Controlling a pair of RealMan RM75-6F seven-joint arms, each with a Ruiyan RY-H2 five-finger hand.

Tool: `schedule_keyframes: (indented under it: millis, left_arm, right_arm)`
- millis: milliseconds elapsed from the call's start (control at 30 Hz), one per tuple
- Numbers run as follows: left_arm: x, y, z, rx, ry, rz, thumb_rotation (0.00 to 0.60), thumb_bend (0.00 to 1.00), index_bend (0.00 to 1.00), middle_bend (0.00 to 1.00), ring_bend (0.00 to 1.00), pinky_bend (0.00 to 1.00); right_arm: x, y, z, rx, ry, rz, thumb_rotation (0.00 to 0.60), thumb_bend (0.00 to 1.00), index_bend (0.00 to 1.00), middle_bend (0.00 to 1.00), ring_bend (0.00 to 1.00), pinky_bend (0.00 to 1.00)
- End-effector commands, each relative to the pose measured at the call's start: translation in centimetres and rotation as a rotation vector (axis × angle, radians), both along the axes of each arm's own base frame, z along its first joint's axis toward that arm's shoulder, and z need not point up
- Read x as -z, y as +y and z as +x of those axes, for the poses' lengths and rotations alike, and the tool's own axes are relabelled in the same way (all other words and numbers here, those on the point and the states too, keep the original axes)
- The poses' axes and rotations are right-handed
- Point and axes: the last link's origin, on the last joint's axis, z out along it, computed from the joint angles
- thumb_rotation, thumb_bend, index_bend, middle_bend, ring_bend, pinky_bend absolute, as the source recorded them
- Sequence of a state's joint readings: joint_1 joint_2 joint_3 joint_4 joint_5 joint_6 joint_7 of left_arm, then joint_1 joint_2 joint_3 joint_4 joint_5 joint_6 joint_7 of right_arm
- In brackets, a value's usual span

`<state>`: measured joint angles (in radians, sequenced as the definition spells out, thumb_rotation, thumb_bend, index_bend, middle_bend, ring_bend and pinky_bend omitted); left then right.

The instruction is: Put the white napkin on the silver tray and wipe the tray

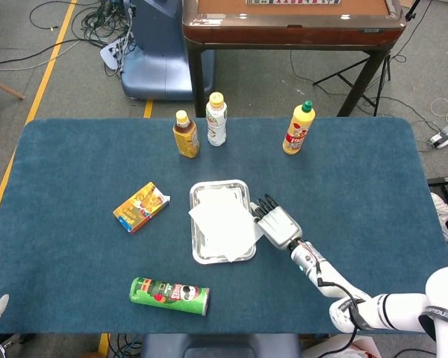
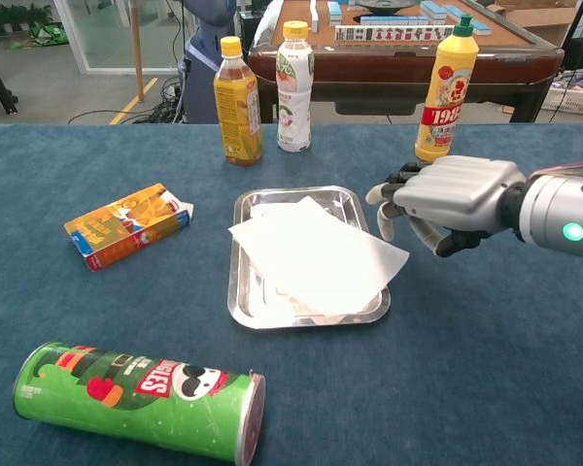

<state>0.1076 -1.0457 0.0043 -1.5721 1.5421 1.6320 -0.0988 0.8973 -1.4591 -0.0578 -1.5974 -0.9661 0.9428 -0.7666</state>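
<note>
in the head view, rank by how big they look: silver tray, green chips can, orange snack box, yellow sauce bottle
1. silver tray
2. green chips can
3. orange snack box
4. yellow sauce bottle
The box and the bottle look close in size; the bottle stands farther back, so that order is unsure.
</note>
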Motion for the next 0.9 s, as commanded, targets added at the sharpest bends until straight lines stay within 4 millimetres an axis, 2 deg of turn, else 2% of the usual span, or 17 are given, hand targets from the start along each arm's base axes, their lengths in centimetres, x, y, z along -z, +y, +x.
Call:
schedule_keyframes:
  millis: [33,433,900]
  left_arm:
    - [0.0,0.0,0.0,0.000,0.000,-0.001,0.600,0.27,0.20,0.12,0.12,0.00]
    - [0.1,-0.1,0.1,0.004,0.003,-0.002,0.600,0.27,0.20,0.12,0.12,0.00]
    - [-0.1,-0.2,0.1,0.001,0.005,0.003,0.600,0.27,0.20,0.12,0.12,0.00]
  right_arm:
    - [0.1,0.1,-0.3,0.003,0.008,0.004,0.600,1.00,0.33,0.03,0.00,0.00]
    - [0.2,0.6,-0.8,0.008,0.015,0.013,0.600,1.00,0.33,0.03,0.00,0.00]
    - [1.2,1.4,-0.3,-0.004,0.002,0.046,0.600,1.00,0.33,0.03,0.00,0.00]
